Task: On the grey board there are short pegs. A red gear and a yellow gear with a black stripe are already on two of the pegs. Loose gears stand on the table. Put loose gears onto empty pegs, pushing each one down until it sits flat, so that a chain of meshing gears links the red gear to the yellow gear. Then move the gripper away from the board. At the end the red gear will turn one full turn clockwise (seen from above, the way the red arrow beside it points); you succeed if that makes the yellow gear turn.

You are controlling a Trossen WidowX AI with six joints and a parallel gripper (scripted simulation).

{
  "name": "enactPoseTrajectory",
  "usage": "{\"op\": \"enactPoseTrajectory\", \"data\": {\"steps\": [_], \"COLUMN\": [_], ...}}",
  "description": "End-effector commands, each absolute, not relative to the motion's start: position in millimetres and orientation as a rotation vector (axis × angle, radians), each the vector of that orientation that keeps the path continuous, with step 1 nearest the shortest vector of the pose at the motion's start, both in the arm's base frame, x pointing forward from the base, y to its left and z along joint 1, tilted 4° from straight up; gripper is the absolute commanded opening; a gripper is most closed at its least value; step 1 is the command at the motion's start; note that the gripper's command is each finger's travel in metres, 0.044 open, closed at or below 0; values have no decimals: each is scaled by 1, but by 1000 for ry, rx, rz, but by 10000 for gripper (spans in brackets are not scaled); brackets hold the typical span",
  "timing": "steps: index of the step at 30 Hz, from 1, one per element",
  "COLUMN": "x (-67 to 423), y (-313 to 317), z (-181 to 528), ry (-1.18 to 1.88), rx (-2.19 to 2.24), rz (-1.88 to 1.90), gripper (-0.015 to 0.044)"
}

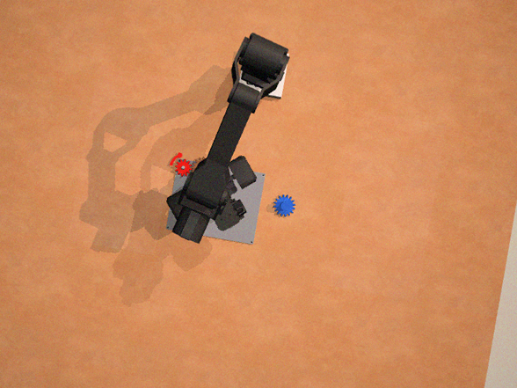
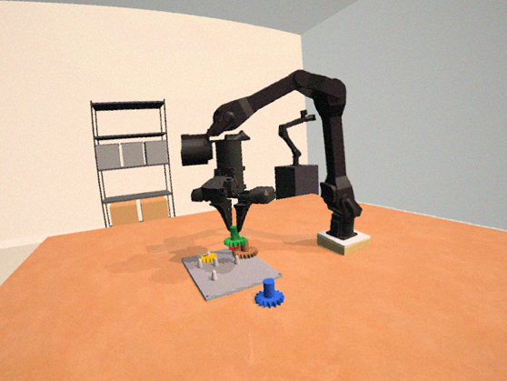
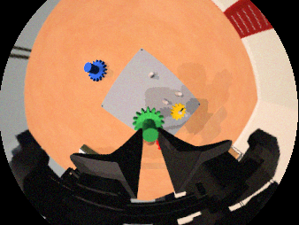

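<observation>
My gripper (image 2: 234,230) (image 3: 149,130) is shut on the hub of the green gear (image 2: 235,241) (image 3: 149,119) and holds it upright above the grey board (image 1: 256,211) (image 2: 249,277) (image 3: 126,84). The red gear (image 1: 179,167) is at the board's corner, mostly hidden behind the green gear in the exterior view. The brown gear (image 2: 247,252) stands on the board beside the red gear. The yellow gear (image 2: 207,257) (image 3: 175,112) with the black stripe is on its peg. Bare pegs (image 2: 213,275) (image 3: 151,74) show on the board. The blue gear (image 1: 284,205) (image 2: 269,297) (image 3: 97,70) stands on the table.
The arm hides much of the board in the top view. The blue gear is off the board's edge, its hub up. The red arrow (image 1: 175,158) lies beside the red gear. The arm's base (image 2: 343,241) stands on the table behind the board.
</observation>
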State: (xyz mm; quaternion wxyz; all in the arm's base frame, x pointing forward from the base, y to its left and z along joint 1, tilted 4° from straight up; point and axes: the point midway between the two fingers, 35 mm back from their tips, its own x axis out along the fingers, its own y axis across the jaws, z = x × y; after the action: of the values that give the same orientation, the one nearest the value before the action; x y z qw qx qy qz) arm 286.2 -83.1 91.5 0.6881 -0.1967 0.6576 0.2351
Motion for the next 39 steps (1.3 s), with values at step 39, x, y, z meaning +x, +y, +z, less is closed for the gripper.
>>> {"op": "enactPoseTrajectory", "data": {"steps": [39], "x": [287], "y": [-81], "z": [48], "ry": [1496], "rx": [-337], "rz": [427], "gripper": [0]}}
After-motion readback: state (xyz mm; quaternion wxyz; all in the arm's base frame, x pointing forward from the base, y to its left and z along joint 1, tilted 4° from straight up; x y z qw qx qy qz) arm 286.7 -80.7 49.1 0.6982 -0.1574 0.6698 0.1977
